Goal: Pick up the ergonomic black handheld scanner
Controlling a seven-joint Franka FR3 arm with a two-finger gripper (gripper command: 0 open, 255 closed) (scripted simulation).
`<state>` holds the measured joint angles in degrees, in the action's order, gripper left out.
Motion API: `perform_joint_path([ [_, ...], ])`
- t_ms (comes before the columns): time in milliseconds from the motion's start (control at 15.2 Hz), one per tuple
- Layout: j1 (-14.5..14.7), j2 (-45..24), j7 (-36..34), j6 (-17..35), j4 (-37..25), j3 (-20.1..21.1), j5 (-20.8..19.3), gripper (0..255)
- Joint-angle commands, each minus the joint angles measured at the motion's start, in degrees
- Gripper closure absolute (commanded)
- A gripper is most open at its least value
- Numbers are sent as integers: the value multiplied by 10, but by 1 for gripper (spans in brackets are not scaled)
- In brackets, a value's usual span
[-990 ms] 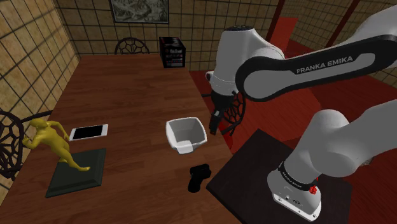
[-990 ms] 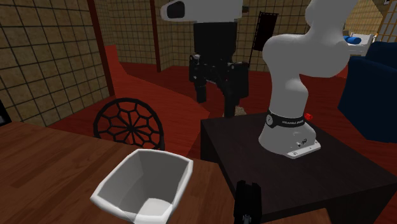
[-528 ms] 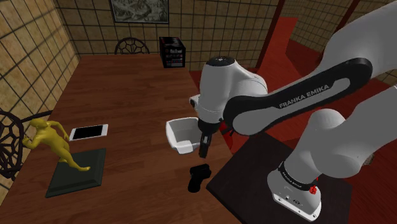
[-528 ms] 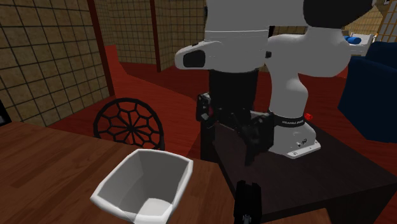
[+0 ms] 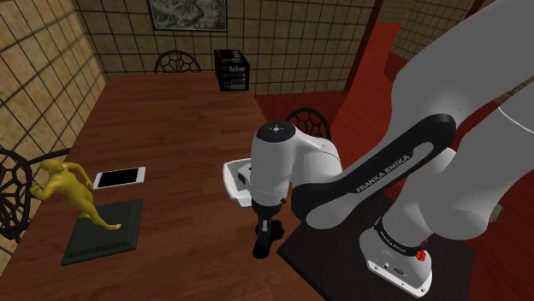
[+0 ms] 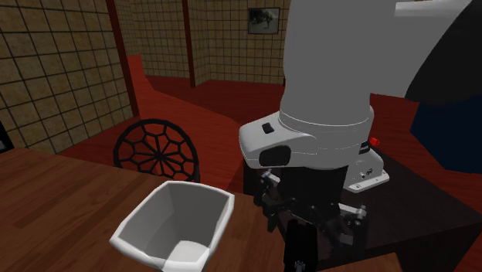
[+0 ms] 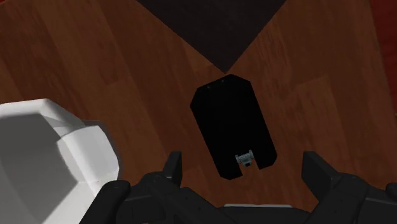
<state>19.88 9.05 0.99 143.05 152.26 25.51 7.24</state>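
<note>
The hand [image 7: 244, 167] hangs wide open (holding nothing) just above the black scanner [image 7: 232, 130], which stands upright at the counter [image 7: 95, 57] edge by the stand [image 7: 210, 25], beside a white bin [image 7: 57, 153].

We see a bulky white arm [image 5: 445, 94] with dark joints, white FRANKA EMIKA lettering [image 5: 385, 168], a red button [image 5: 420, 254] on its base [image 5: 395, 261] at the shoulder view's lower right, and a black two-finger gripper [image 6: 309, 228].
</note>
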Motion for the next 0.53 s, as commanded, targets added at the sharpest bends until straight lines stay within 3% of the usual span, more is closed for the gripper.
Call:
perform_joint_path([
  [0, -1, -17, -6, 21, 5, 4, -8, 0],
  [396, -8, -59, -25, 66, 10, 8, -35, 0],
  [462, -8, -60, -27, 66, 9, 8, -37, 255],
])
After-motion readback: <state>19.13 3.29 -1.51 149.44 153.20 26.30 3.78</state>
